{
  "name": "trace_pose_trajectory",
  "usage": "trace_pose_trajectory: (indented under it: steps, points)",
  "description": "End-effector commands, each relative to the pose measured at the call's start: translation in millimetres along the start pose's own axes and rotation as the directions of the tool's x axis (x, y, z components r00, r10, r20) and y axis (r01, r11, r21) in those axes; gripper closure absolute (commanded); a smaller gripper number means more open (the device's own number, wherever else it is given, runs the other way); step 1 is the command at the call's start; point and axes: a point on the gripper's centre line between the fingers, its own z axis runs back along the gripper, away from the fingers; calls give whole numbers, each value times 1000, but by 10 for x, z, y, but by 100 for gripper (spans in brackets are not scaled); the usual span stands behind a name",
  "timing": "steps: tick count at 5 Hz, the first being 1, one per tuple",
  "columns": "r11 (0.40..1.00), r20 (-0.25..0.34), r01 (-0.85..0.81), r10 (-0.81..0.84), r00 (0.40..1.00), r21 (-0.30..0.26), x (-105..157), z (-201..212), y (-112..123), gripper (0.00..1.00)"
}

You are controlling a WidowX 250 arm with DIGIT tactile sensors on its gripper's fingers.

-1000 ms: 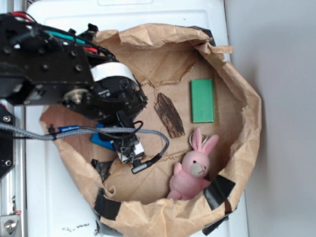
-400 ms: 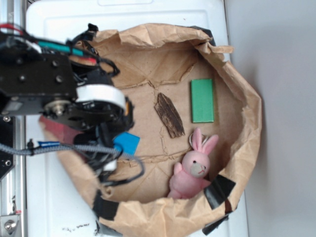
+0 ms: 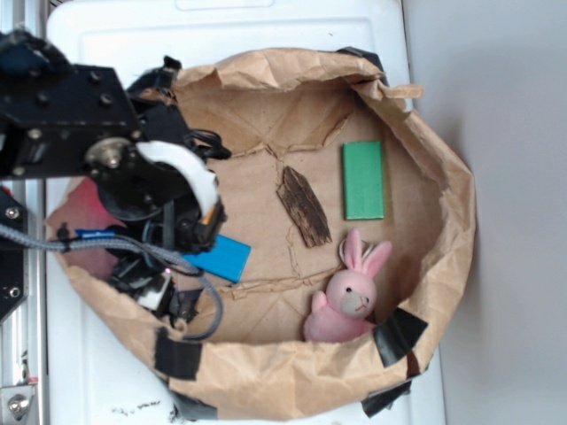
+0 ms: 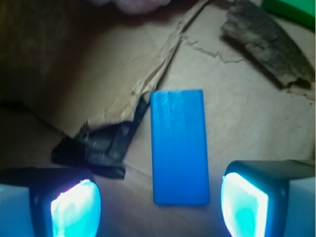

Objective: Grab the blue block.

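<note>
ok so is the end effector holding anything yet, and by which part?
Nothing held. The end effector is open, a finger on each side of the blue block, neither touching it.

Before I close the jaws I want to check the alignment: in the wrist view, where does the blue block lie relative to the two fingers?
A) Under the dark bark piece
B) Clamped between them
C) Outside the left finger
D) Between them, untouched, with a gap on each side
D: in the wrist view the blue block lies flat on the brown paper, off centre in the open gripper, nearer the right finger, with clear space to each finger.
</note>
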Motion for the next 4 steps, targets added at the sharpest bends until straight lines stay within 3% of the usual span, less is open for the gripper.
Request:
trace_pose_trajectory:
  steps: [1,2,3,4]
  points:
    - [995,0,13,-13,1000,95,-78,-280,65,0]
    - [991,-2,-13,13,1000,130,5,-376,-5,0]
    - [990,-3,-57,57,998,128,205,-415,-39,0]
    - [992,7,-73,73,997,107,306,-378,-33,100]
